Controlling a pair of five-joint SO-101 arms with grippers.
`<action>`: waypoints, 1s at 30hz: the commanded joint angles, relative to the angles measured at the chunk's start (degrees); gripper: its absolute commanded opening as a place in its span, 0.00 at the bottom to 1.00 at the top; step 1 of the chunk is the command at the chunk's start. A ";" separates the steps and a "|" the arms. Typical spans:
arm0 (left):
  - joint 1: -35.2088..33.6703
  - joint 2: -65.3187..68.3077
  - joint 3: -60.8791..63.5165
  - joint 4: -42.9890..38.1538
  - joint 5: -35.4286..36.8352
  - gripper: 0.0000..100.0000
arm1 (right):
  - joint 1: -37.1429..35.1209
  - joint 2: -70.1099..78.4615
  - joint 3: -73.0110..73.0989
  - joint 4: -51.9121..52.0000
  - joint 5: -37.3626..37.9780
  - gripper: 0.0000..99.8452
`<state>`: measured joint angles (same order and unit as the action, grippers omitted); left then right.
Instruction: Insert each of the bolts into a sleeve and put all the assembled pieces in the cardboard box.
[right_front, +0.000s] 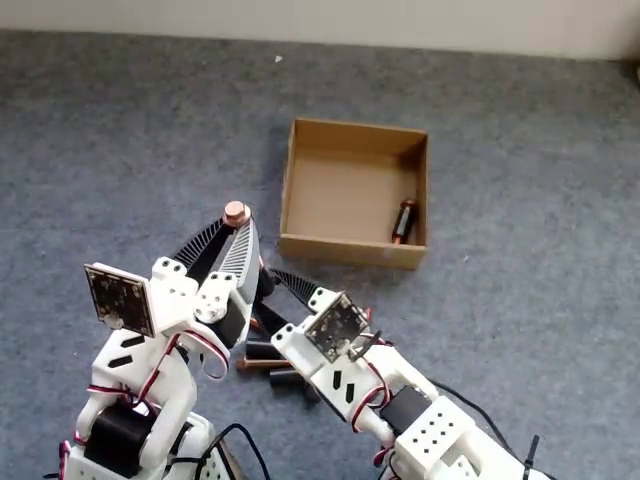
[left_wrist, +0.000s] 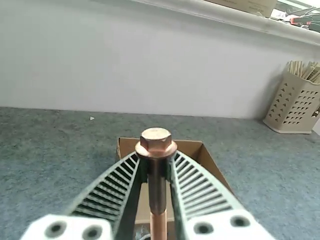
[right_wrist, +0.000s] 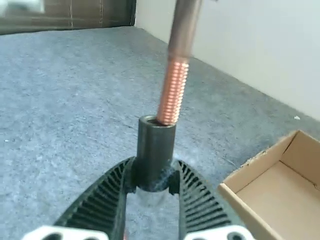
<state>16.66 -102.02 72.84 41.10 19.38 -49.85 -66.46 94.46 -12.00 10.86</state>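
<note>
Judging by the cardboard box (right_front: 340, 195), one assembled piece (right_front: 404, 221) is already delivered, lying against a side wall. A second pair is in hand: a bolt (left_wrist: 156, 142) is clamped head-up by the left end effector (left_wrist: 156, 159), its threaded tip set at the mouth of a sleeve (right_wrist: 155, 145) gripped by the right end effector (right_wrist: 152, 175). Loose parts (right_front: 262, 352) are seen on the tabletop (right_front: 120, 130), so full insertion, boxing and further pairs are judged outstanding.

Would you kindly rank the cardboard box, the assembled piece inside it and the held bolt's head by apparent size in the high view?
1. cardboard box, clearly largest.
2. assembled piece, longer than the head is wide.
3. bolt head, smallest, but raised nearer the camera, so the last two are unsure.
</note>
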 joint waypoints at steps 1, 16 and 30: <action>0.75 -0.57 -0.22 -1.58 0.18 0.00 | -0.57 -1.45 -0.66 -2.24 1.85 0.00; 0.57 -0.66 -0.13 0.70 -0.18 0.00 | 0.75 -19.82 1.45 6.55 1.67 0.00; 6.11 -0.66 -0.13 5.71 -7.65 0.15 | 4.18 -22.81 1.89 7.78 1.49 0.00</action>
<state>21.49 -102.90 71.96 43.03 12.79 -48.97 -85.36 95.60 -3.03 12.26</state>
